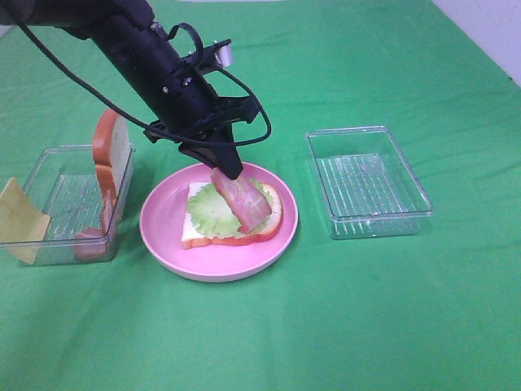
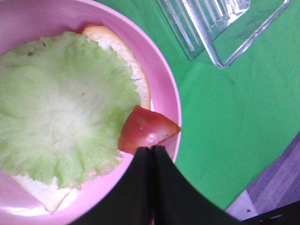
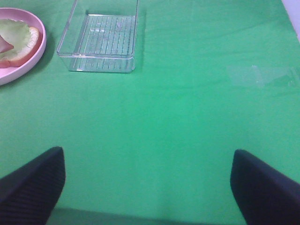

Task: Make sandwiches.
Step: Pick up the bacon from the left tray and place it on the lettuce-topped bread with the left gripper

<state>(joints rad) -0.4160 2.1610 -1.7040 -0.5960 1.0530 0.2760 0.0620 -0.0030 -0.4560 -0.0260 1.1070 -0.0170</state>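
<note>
On the pink plate [image 1: 163,244] lies a white bread slice [image 1: 195,234] with an orange-brown crust, and a round pale-green lettuce leaf [image 1: 210,212] rests on it. My left gripper [image 1: 228,169] is shut on one end of a reddish-pink bacon strip [image 1: 246,201], which slants down onto the lettuce. In the left wrist view the closed fingertips [image 2: 151,152] pinch the bacon [image 2: 145,129] at the edge of the lettuce [image 2: 61,108]. My right gripper [image 3: 147,187] stands open over bare green cloth with nothing between its fingers. It is outside the exterior high view.
A clear tray [image 1: 65,204] at the left holds an upright bread slice [image 1: 110,159], a yellow cheese square [image 1: 20,220] leaning over its edge, and another bacon piece [image 1: 89,242]. An empty clear tray [image 1: 366,183] sits right of the plate.
</note>
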